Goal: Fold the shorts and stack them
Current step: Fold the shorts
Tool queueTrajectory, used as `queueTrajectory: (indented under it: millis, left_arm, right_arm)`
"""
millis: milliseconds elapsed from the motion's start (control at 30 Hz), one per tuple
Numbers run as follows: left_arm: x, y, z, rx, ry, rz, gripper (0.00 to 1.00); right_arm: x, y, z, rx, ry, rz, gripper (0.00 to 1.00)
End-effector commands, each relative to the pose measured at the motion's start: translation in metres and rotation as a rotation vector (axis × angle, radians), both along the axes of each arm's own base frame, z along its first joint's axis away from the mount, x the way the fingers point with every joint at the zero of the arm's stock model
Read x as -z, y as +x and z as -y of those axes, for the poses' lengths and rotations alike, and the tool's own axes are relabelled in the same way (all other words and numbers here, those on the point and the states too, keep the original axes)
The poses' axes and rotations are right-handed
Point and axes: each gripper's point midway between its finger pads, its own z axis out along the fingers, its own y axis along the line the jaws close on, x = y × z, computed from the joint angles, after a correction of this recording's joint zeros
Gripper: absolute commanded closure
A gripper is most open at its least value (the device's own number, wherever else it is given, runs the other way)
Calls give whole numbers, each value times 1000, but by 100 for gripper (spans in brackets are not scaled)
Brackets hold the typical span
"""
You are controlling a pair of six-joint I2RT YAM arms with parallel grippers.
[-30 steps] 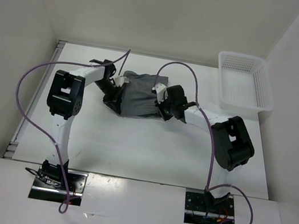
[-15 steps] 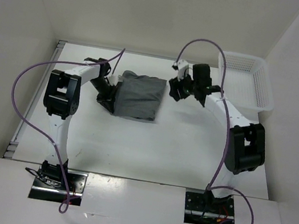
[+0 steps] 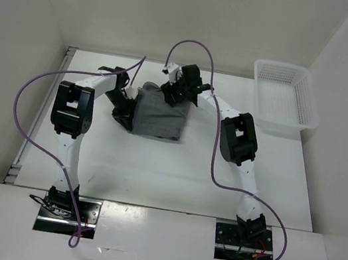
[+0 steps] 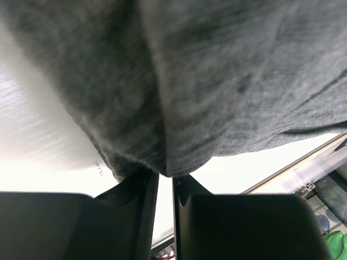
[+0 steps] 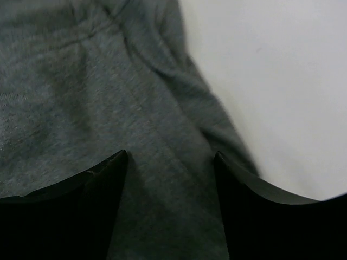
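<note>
Nearest the viewer, two metal base plates (image 3: pixel 69 209) are fixed to a white ledge, one under each arm. Purple cables (image 3: pixel 17 102) are looped from these plates up along both arms. Past the ledge, a white table (image 3: pixel 173 170) is spread out, with a metal rail (image 3: pixel 20 150) along its left edge. Both arms are bent inward over the table and meet at its far middle.

There the shorts (image 3: pixel 164 111) are laid as a grey, roughly rectangular folded bundle, flat on the table. The left claw (image 4: pixel 165 181) is set at the bundle's left edge. In its wrist view the two black fingers are pressed almost together, and a fold of grey cloth is pinched between them. The right claw (image 5: pixel 168 162) is placed over the bundle's far edge. Its fingers are spread wide, with wrinkled grey cloth seen between and beneath them and nothing gripped.

The right arm's dark elbow is held just to the right of the shorts. Further right, in the far corner of the table, a white mesh basket (image 3: pixel 311 117) is stood well apart from the shorts. The scene is enclosed by plain white walls (image 3: pixel 180 17) at the back and sides.
</note>
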Motion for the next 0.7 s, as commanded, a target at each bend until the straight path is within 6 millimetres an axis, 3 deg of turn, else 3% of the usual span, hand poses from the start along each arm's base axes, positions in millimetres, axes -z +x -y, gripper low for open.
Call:
queueTrajectory:
  millis: [0, 100, 200, 233, 333, 400, 633, 667]
  left_arm:
    - [-13, 13, -7, 16, 26, 59, 79]
    - [-10, 10, -7, 16, 27, 41, 79]
    - [-10, 10, -7, 16, 27, 41, 79]
    - [-10, 10, -7, 16, 27, 41, 80]
    - [-9, 10, -9, 16, 37, 41, 95]
    - [-3, 6, -11, 17, 47, 30, 100]
    - [-3, 12, -15, 17, 74, 52, 100]
    - [-3, 12, -15, 17, 74, 52, 100]
  right_arm:
    - [-23, 0, -18, -40, 16, 44, 29]
    - [3, -16, -24, -60, -14, -10, 32]
    - [20, -13, -15, -12, -46, -13, 55]
    - [18, -7, -10, 49, -48, -5, 74]
    - [9, 11, -2, 170, -34, 43, 97]
    - [-8, 24, 2, 219, -4, 76, 100]
    - [-42, 53, 12, 361, 59, 158, 100]
    - [-44, 61, 20, 401, 58, 169, 100]
